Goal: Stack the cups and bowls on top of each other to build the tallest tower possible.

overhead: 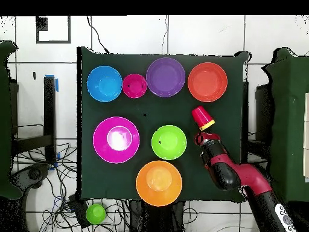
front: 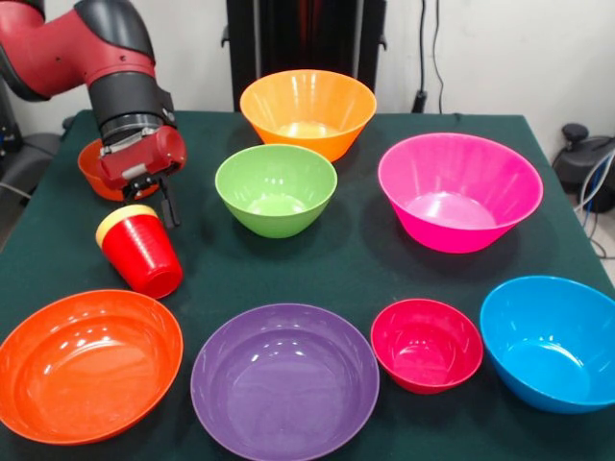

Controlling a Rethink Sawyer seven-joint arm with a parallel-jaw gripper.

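A red cup with a yellow cup at its wide end leans tilted at the table's left. It also shows in the overhead view. My gripper is right above and behind the yellow end, also seen from overhead. I cannot tell whether it holds the cups. Separate bowls stand around: orange, green, magenta-pink, blue, crimson, purple, orange-red. A small orange-red bowl is half hidden behind the gripper. No tower stands.
The dark green cloth table ends close in front of the front row of bowls. A small green round thing lies off the table among cables on the floor. The robot's pedestal stands behind the orange bowl.
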